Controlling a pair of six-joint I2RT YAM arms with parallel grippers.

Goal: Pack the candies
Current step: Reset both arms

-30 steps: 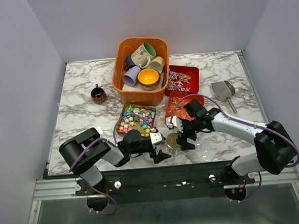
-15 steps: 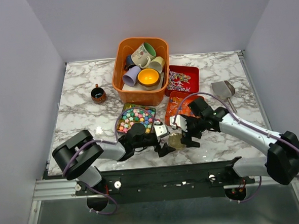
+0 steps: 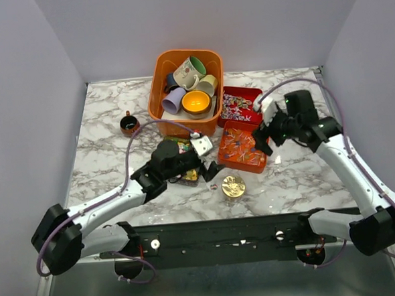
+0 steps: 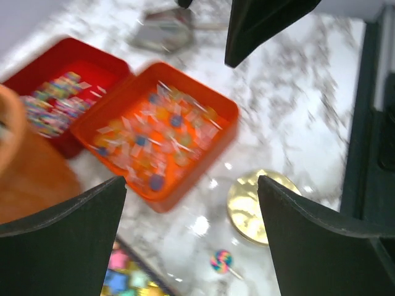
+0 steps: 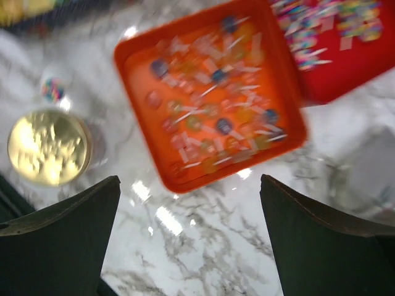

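A marble table (image 3: pixel 110 146) is seen from above with two robot arms reaching over it. The candies lie in two shallow trays right of the table's centre. Speckled multicolour ones fill a red tray (image 3: pixel 251 93), and orange, red and blue ones on pale sticks fill an orange tray (image 5: pixel 133 61) just nearer, with the two trays side by side and touching. One loose candy (image 4: pixel 220 260) lies on the bare marble towards the near edge, just left of a round gold lid (image 4: pixel 259 206). The left arm (image 3: pixel 107 204) stretches from the near left corner towards the middle. The left jaws are spread wide and hold nothing, hanging above the marble between the orange tray and the gold lid. Beneath that arm's wrist sits a dark tray of bright coloured pieces (image 3: pixel 188 175), mostly hidden. The right arm (image 3: pixel 346 162) bends in from the right edge. The right jaws are also spread wide and empty, hanging over the near right side of the orange tray. An orange basket (image 3: pixel 183 125) of mugs (image 3: pixel 194 69) stands at the middle of the far edge. A small brown mug (image 3: pixel 129 123) stands alone to its left.
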